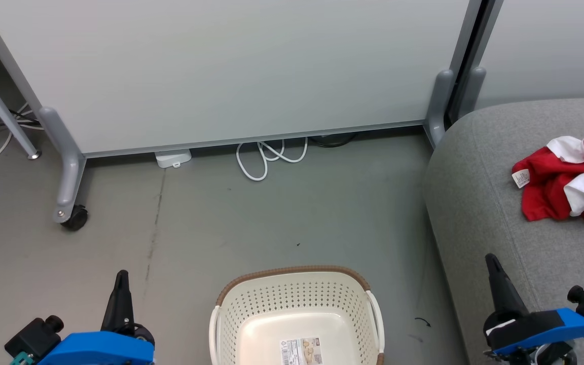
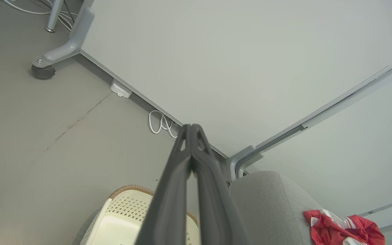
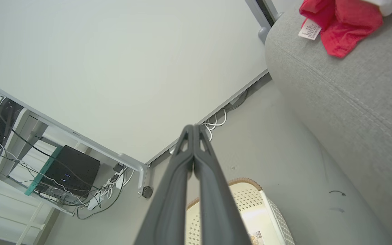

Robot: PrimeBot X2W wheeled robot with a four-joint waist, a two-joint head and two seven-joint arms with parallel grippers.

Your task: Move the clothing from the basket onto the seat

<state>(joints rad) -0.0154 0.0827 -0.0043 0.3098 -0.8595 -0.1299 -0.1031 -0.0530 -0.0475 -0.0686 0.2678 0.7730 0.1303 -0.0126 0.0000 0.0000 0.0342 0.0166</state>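
Clothing (image 1: 550, 182) lies bunched on the seat (image 1: 474, 213), right; we judge it soft, light; pinch a fold. Left pincer (image 1: 121, 276) and right pincer (image 1: 490, 260): pressed together, empty.

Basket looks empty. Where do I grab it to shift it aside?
Probably the white handle on the right side of the basket, coming down from above with the right gripper: it's a thin raised bar nearest that arm. Open the shut fingers first.
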